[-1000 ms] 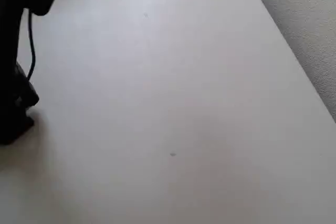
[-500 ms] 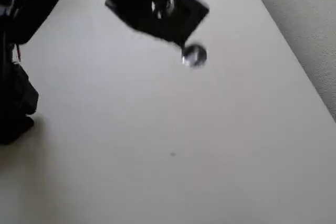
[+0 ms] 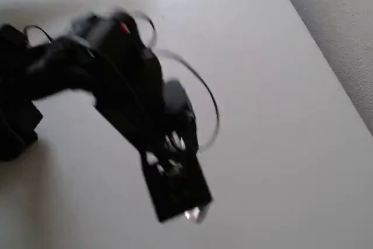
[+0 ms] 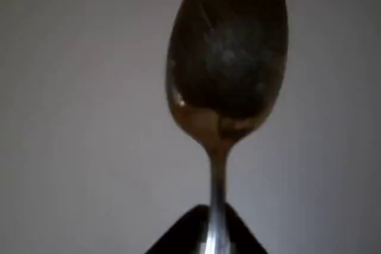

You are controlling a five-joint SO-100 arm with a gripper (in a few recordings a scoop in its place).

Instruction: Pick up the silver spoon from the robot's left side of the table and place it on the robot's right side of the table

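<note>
One thin grip only: silver spoon [image 4: 226,81] pinched by its handle in the hand [image 3: 185,205], liable to swivel or slip onto the worktop [image 3: 280,144] mid-swing.

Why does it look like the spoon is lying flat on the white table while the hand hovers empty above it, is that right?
Not quite. The silver spoon is not lying on the table: the hand is shut on its handle, with the bowl sticking out in front, as the wrist view shows. In the overhead view a glint of the bowl peeks out past the arm's end.
</note>
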